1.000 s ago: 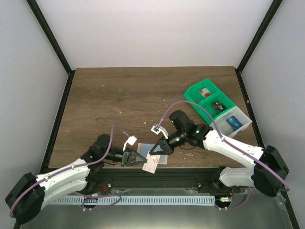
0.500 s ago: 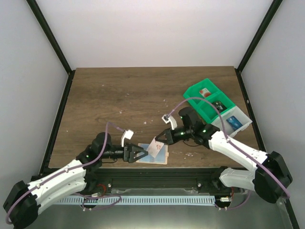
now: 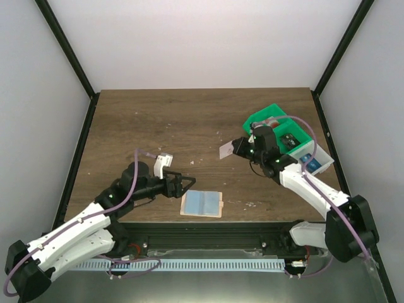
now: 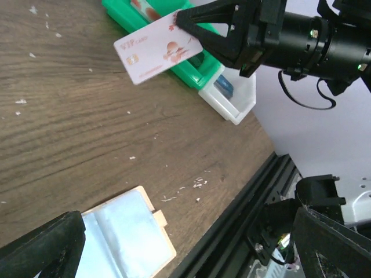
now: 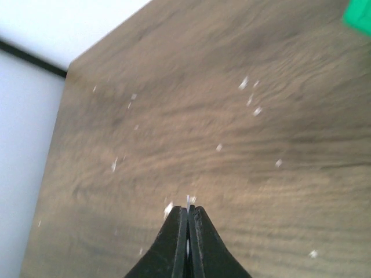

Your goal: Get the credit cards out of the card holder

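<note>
Right gripper (image 3: 235,149) pinches a card (image 4: 156,52) — out of the holder (image 3: 202,204) now; left gripper (image 3: 188,183) let go — jaws apart.

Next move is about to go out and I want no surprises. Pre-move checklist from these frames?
1. card clamped in right jaws, off table: ok
2. card clear of green tray: ok
3. left jaws open, empty: ok
4. card holder flat on table: ok
5. card holder emptied of cards: cannot tell
</note>
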Robot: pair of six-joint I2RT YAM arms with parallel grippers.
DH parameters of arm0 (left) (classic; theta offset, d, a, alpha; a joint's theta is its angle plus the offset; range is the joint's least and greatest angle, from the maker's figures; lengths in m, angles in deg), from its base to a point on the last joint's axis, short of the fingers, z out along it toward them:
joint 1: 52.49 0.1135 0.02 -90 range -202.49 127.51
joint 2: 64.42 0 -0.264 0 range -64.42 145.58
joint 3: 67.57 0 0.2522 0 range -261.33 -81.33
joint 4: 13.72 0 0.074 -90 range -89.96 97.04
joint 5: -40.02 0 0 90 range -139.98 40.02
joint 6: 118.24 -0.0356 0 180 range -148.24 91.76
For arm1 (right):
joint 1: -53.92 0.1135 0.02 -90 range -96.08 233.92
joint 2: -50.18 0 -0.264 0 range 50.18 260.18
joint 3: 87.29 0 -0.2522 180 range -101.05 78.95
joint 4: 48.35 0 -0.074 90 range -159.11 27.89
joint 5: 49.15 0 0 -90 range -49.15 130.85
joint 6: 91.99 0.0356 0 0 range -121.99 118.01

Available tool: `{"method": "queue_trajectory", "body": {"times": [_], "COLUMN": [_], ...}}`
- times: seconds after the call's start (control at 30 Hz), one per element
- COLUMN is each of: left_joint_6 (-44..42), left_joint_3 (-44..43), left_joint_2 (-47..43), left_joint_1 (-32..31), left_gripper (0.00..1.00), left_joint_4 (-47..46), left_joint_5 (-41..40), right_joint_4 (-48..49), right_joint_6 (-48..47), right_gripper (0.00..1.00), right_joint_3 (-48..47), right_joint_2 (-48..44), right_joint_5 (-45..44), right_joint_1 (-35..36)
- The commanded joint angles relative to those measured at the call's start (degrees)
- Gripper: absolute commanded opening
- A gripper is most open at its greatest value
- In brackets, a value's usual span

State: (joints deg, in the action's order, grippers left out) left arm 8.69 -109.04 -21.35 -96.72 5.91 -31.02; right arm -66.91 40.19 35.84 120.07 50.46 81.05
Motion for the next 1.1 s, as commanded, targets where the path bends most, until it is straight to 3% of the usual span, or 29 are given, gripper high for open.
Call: {"method": "queue_trajectory", "body": {"times": [0.0, 0.23, 0.67, 0.8, 1.07], "left_joint_6": [-5.37, -6.71, -9.61, -9.67, -10.11], "left_joint_3": [-4.23, -7.94, -8.01, -7.84, -7.76], "left_joint_2": [0.28, 0.79, -1.31, -2.46, -3.65], "left_joint_1": [0.17, 0.18, 0.16, 0.14, 0.17], "left_gripper": [1.00, 1.00, 1.00, 1.00, 1.00], "left_joint_4": [7.68, 13.80, 14.36, 14.13, 13.82], "left_joint_5": [-4.81, -7.55, -8.52, -9.08, -8.67], "right_joint_4": [3.38, 5.30, 3.48, 5.37, -1.08], "right_joint_6": [5.22, 9.07, 19.30, 18.20, 24.52], "right_gripper": [0.00, 0.00, 0.01, 0.01, 0.00], "right_joint_3": [-4.81, -7.78, -15.88, -18.18, -22.02], "right_joint_2": [2.37, 5.69, 17.32, 20.21, 25.71], "right_joint_5": [-11.01, -23.71, -30.83, -32.80, -38.72], "right_joint_1": [-3.25, -6.91, -12.68, -12.97, -13.12]}}
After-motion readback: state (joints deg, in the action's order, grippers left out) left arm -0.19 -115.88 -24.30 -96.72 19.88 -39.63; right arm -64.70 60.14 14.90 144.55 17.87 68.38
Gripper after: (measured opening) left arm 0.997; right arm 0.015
